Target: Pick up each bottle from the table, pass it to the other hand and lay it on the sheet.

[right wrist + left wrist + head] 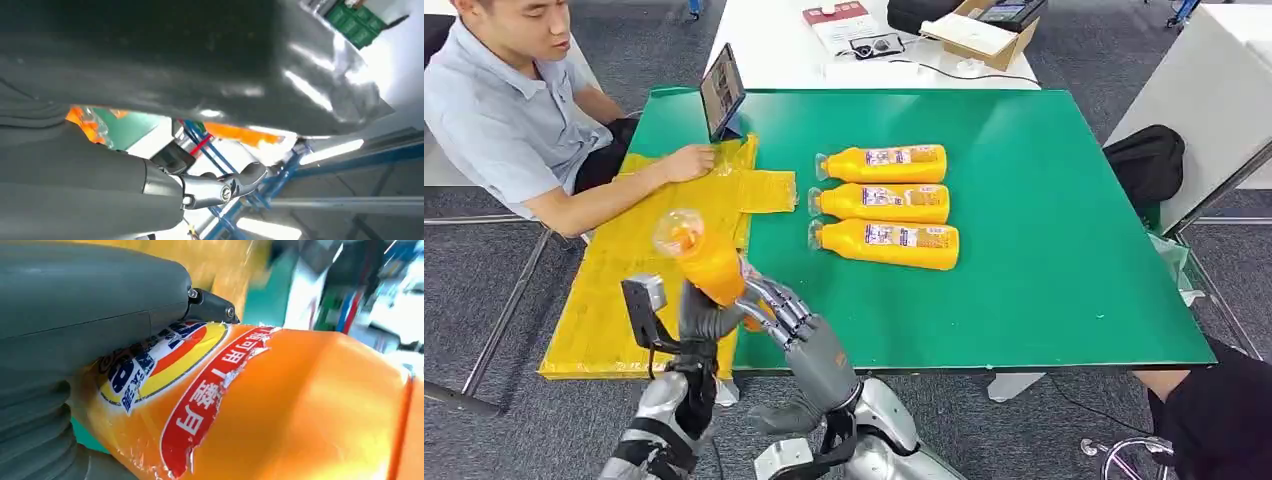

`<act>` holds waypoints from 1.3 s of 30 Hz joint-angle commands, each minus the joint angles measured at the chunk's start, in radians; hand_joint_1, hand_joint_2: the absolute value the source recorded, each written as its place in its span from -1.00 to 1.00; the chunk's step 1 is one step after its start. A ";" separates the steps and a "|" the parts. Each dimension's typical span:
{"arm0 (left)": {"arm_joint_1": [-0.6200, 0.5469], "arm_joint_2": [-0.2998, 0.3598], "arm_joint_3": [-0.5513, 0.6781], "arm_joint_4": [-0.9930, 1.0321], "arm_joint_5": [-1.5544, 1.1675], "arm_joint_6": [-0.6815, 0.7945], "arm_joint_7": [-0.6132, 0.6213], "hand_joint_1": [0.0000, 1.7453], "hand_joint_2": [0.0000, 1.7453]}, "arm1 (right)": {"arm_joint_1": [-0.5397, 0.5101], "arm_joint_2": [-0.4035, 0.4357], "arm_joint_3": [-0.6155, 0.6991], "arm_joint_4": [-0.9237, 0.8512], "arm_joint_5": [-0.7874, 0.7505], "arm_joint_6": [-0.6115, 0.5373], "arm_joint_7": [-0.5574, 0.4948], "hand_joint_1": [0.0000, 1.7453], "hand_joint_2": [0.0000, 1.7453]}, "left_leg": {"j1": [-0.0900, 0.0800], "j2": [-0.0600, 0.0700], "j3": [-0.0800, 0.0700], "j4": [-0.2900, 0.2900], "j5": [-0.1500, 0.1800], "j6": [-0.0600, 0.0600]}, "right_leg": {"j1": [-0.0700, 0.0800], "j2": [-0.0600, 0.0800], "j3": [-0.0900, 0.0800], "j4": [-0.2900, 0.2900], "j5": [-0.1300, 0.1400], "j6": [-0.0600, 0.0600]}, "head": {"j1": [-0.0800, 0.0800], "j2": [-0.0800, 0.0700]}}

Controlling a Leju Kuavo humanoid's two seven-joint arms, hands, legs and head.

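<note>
Bottle (699, 255) gripped in left hand (705, 318), right hand (786, 312) alongside.

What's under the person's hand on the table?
The person's hand rests on the yellow sheet, at its far end beside a propped tablet. Whatever lies beneath the sheet there is covered; the green table shows around it.

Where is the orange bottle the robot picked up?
In the head view, the orange plastic bottle is between both hands, left hand and right hand, above the yellow sheet's edge.
</note>
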 commanded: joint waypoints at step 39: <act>-0.558 0.160 -0.066 0.781 -1.051 -0.042 0.435 0.96 1.00 | 0.016 -0.068 0.018 -0.053 -0.015 0.036 -0.002 -1.00 -1.00 | 0.001 0.000 0.003 0.000 0.000 -0.001 | 0.001 0.000 0.004 0.000 -0.001 -0.002 | 0.000 0.000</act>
